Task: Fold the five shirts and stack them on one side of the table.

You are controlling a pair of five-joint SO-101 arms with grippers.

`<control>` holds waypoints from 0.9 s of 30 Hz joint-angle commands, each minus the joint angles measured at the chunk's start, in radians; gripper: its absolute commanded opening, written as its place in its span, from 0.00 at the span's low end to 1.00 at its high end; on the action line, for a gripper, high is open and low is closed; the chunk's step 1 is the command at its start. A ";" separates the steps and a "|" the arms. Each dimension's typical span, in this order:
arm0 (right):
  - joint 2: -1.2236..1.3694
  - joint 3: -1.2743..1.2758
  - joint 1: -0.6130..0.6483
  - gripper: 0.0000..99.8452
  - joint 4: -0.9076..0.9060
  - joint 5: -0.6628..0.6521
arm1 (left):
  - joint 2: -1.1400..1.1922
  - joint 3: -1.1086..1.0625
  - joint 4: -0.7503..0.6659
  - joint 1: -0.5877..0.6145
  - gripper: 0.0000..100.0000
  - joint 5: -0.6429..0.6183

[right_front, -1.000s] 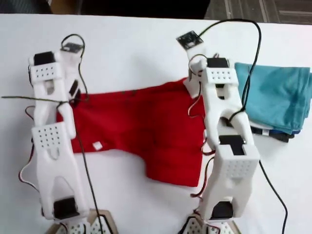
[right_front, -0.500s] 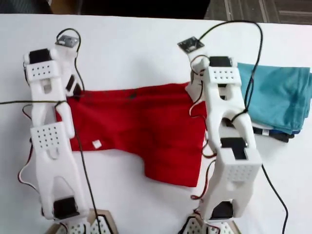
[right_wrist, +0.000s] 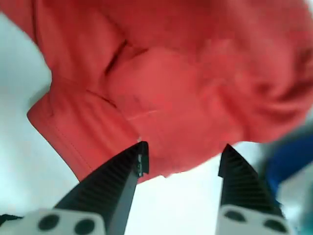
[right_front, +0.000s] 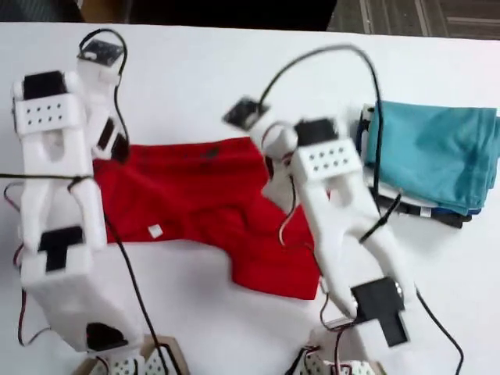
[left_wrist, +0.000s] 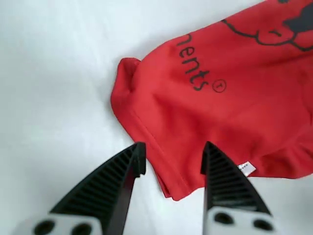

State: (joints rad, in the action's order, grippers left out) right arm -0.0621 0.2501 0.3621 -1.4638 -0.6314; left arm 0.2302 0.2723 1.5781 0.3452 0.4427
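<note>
Red shirt point(right_front: 203, 199) lies rumpled at the middle of the table point(right_front: 234, 70). Left gripper point(left_wrist: 173, 156) and right gripper point(right_wrist: 183, 156) gape wide, empty, over its edges. Folded shirts point(right_front: 437, 156) are stacked on the right side.

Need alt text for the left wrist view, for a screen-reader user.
The left pincer is open, its black fingers framing a hemmed edge of a red shirt with black print. The shirt lies rumpled on a white table, with a small white tag at its edge beside one finger.
</note>
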 commanded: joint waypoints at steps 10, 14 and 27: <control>-0.085 0.420 0.044 0.23 0.321 -0.006 | -0.207 -0.587 -0.419 -0.012 0.21 -0.005; -0.073 0.422 0.039 0.23 0.352 -0.009 | -0.207 -0.630 -0.474 -0.012 0.21 -0.005; 0.090 0.393 -0.082 0.02 0.449 -0.089 | -0.189 -0.641 -0.494 -0.014 0.21 -0.005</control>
State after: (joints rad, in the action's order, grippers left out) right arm 0.0422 0.6521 0.2961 -0.9866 -0.7142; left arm 0.0829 -0.3690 1.0978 0.3437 0.4473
